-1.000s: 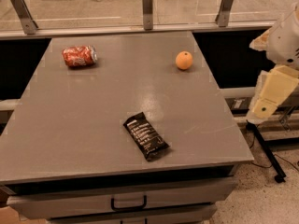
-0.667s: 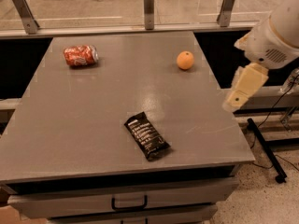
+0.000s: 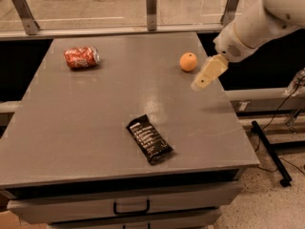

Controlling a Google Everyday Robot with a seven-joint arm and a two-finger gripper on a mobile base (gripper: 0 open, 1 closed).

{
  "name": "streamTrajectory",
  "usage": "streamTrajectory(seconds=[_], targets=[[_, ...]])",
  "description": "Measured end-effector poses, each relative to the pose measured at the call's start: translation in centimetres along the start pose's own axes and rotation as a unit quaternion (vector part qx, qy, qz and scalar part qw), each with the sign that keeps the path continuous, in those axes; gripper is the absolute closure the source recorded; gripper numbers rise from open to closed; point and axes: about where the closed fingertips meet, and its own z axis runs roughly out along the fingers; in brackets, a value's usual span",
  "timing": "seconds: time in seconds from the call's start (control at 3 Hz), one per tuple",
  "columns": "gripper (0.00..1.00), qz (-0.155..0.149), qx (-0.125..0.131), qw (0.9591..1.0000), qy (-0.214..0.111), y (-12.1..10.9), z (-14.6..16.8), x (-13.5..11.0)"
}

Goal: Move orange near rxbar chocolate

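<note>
Orange (image 3: 188, 61), position?

Upper right of the frame, resting on the grey table (image 3: 95, 109) near its right edge. Nothing touches it.

And the rxbar chocolate (image 3: 149, 139)?

Lower centre of the frame, lying flat and skewed on a diagonal. It is well apart from the orange, with bare tabletop between the two.

Gripper?

Gripper (image 3: 208, 74) hangs just right of the orange and slightly lower in frame, at the end of the white arm (image 3: 252, 27), which enters from the upper right corner. It is near the fruit, but there is a gap and no contact. Wide or narrow: cannot tell from this angle. It holds nothing that I can see.

Anything else on the surface?

Crushed red soda can (image 3: 82, 57), upper left, on its side. It is far from both items and, in my judgement, out of the way.

Progress, then?

Early, by my reading. The orange is neither grasped nor lifted. Only the approach looks under way. What is left is to close on the fruit, carry it down-frame and leftward, then set it beside the bar.

Risk?

A round fruit could roll if nudged, and the table edge is close on that side.
</note>
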Motion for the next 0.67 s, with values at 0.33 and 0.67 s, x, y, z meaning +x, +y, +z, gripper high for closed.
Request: streamTrajectory(seconds=[0.33,0.67], targets=[[0.0,0.038,-0.021,0.9986,-0.031,-1.8,4.4,-1.4],[0.0,0.065,-0.04,0.9958,-0.051,-3.7,7.9,-1.4]])
